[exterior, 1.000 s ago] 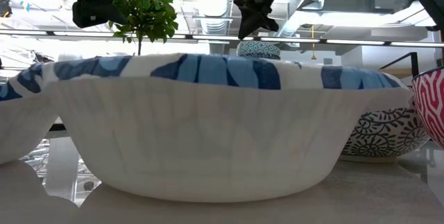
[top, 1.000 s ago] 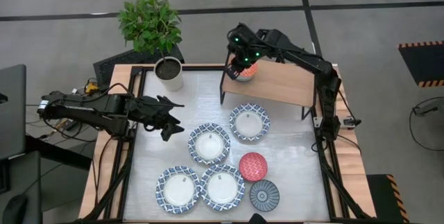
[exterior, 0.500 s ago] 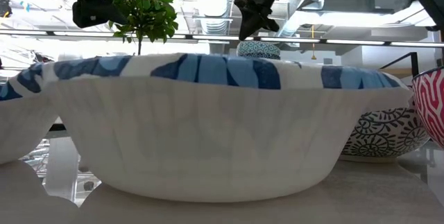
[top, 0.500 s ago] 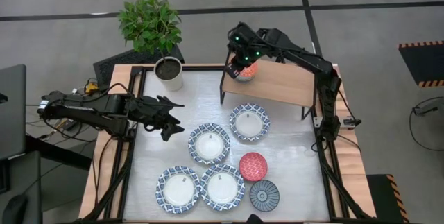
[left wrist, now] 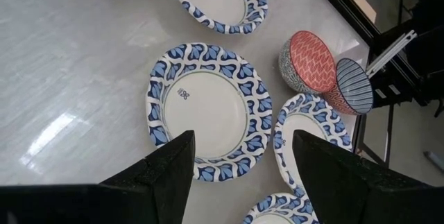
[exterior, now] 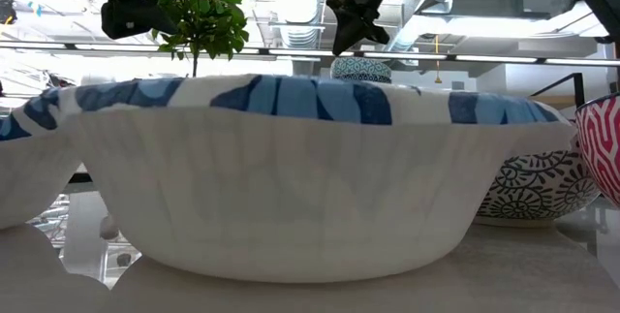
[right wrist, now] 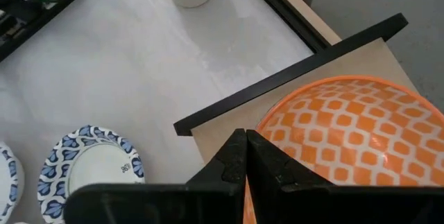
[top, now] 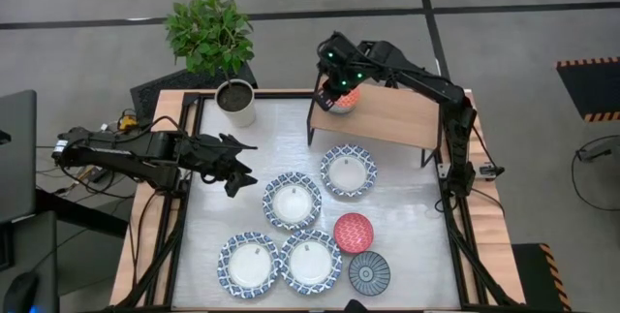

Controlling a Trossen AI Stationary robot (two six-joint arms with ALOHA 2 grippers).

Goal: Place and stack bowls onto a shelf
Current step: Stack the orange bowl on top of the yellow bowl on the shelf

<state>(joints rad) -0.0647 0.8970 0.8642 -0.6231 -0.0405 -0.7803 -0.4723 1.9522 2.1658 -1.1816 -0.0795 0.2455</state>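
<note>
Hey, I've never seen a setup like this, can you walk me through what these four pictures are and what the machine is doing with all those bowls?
It is a robot with two dark arms at a table, each ending in a two-finger gripper. One picture looks straight down, one sits at table height behind a big bowl, and two come from cameras on the wrists.

The right gripper is shut on the rim of an orange patterned bowl that is over one end of the small wooden shelf. The left gripper waits open above the table, holding nothing.

On the table lie four blue-and-white bowls, a red bowl and a dark striped bowl. A potted plant stands at the far corner.
</note>
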